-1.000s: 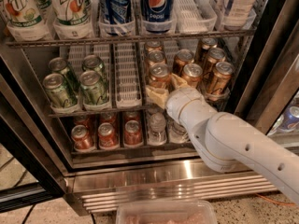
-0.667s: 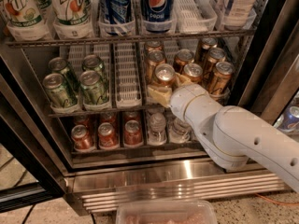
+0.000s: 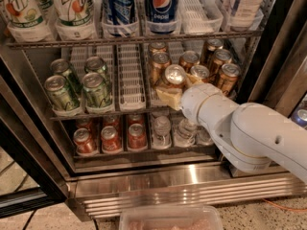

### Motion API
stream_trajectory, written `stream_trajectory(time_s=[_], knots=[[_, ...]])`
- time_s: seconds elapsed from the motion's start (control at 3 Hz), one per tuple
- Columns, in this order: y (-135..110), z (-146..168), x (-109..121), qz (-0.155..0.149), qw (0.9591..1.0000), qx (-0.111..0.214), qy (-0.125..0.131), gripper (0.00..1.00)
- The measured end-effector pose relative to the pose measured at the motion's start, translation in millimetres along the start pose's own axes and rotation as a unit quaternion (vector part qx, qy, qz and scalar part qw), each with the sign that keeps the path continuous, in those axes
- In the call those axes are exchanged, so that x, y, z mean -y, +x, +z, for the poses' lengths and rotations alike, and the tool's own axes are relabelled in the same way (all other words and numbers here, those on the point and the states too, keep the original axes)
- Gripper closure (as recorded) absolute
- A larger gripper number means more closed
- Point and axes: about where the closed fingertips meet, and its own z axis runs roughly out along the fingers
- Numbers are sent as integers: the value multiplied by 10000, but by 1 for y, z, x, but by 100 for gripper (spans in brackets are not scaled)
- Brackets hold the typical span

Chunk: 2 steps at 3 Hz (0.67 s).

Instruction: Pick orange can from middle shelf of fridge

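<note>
Gripper (image 3: 178,86) was inside the fridge (image 3: 168,188), at the front of the middle shelf (image 3: 91,115), right-hand half. We read the claw as closed onto the orange can (image 3: 175,74): its pale fingers (image 3: 165,97) bracketed the can, 1 against the lower left and 1 against the right side, both touching it. Nothing else was in the grip.

The held can was the front one in its lane. It was tipped, with the silver top leaning toward the camera, while its neighbours stood upright.

The white arm (image 3: 254,133) entered from the lower right and crossed in front of the right end of the bottom rack.

Rest of the middle shelf:
- we counted 7 other orange cans (image 3: 229,75) behind and to the right of the held one, upright
- 4 green cans (image 3: 96,87) on the left, 2 lanes, 2 deep
- a white slotted lane tray (image 3: 130,80) between the green and orange groups

Top rack carried 7UP bottles (image 3: 72,6) on the left and 2 Pepsi containers (image 3: 162,4) beside them. Bottom rack had 3 red cans (image 3: 110,139) at the front, with clear plastic bottles (image 3: 162,128) to their right, partly hidden by the arm.

A clear tub (image 3: 170,219) with pinkish contents sat at the lower edge of the view, below the fridge's ribbed steel base
</note>
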Motion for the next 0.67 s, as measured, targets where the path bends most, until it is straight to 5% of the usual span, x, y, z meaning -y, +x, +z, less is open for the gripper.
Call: stream_trajectory(time_s=[0.67], knots=[[-8, -13, -5, 36, 9996, 17, -289, 100]])
